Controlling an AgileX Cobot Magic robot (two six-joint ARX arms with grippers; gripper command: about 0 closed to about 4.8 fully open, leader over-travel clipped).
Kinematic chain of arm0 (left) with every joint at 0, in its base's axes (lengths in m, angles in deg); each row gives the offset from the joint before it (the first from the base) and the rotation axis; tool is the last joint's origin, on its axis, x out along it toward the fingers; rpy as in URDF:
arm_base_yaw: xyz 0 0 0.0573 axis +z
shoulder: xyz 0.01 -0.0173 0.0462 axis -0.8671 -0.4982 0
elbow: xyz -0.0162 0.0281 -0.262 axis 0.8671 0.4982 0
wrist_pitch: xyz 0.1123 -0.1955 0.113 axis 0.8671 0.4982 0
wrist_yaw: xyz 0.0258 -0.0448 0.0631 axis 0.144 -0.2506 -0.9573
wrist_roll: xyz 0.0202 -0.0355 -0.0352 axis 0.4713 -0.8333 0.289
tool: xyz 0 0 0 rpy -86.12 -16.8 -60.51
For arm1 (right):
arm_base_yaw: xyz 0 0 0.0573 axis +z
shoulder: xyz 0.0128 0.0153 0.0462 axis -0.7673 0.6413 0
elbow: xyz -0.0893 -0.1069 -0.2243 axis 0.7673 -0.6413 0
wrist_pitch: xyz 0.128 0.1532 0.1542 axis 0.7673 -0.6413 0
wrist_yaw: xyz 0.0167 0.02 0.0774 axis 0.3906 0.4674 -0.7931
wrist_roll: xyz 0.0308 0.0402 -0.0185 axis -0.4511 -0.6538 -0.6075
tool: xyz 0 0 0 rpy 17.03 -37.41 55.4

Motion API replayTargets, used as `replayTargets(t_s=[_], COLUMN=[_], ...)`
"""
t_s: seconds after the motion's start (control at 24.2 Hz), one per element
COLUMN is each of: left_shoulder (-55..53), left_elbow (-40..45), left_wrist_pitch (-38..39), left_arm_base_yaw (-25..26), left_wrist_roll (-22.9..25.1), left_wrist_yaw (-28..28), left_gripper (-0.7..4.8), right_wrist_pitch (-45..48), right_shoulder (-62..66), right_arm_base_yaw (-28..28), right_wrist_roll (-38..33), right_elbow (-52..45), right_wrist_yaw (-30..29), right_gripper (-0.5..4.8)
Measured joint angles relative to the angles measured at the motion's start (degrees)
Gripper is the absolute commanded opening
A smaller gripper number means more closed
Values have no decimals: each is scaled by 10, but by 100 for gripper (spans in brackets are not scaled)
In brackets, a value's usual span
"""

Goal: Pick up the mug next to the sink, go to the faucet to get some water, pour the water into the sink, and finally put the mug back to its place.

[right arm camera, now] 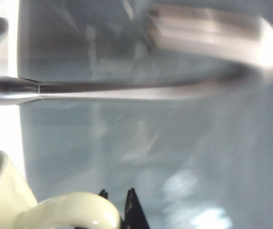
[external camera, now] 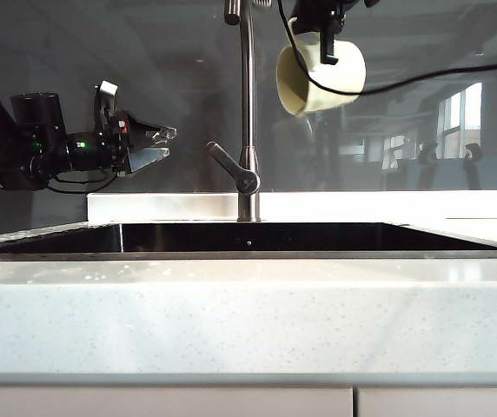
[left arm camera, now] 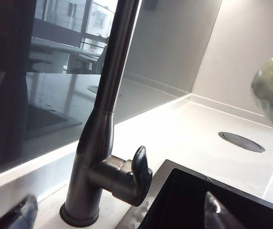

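The pale cream-green mug (external camera: 320,78) hangs high to the right of the faucet (external camera: 247,104), tipped on its side with its mouth toward the pipe. My right gripper (external camera: 328,45) is shut on its handle. In the right wrist view the handle (right arm camera: 69,210) sits against the gripper (right arm camera: 118,194), with the faucet's curved neck (right arm camera: 127,88) beyond. My left gripper (external camera: 167,144) stands open left of the faucet's lever (external camera: 229,163), apart from it; the left wrist view shows the lever (left arm camera: 139,169) between its spread fingers (left arm camera: 23,214). The dark sink (external camera: 248,254) lies below. No running water is in view.
A pale speckled counter (external camera: 248,321) runs along the front of the sink. A glossy dark backsplash (external camera: 101,52) rises behind the faucet. A round metal cover (left arm camera: 241,141) sits flush in the counter beyond the sink's corner.
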Motion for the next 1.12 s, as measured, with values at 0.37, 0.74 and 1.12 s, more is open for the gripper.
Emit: replayTargets(t_s=[0.37, 0.74, 1.12], left_shoulder=[0, 0, 0], left_elbow=[1, 1, 1], left_wrist_pitch=[0, -2, -2], left_arm_base_yaw=[0, 0, 0], left_wrist_roll=[0, -1, -1], left_wrist_yaw=[0, 0, 0], left_gripper=[479, 479, 479], right_wrist_pitch=[-99, 13, 295], right_shoulder=[-3, -56, -105], right_arm_base_yaw=[-50, -98, -206], right_wrist_roll=[-515, -688, -893], right_elbow=[-3, -175, -402], right_wrist_yaw=[18, -13, -10], right_gripper=[-3, -3, -3])
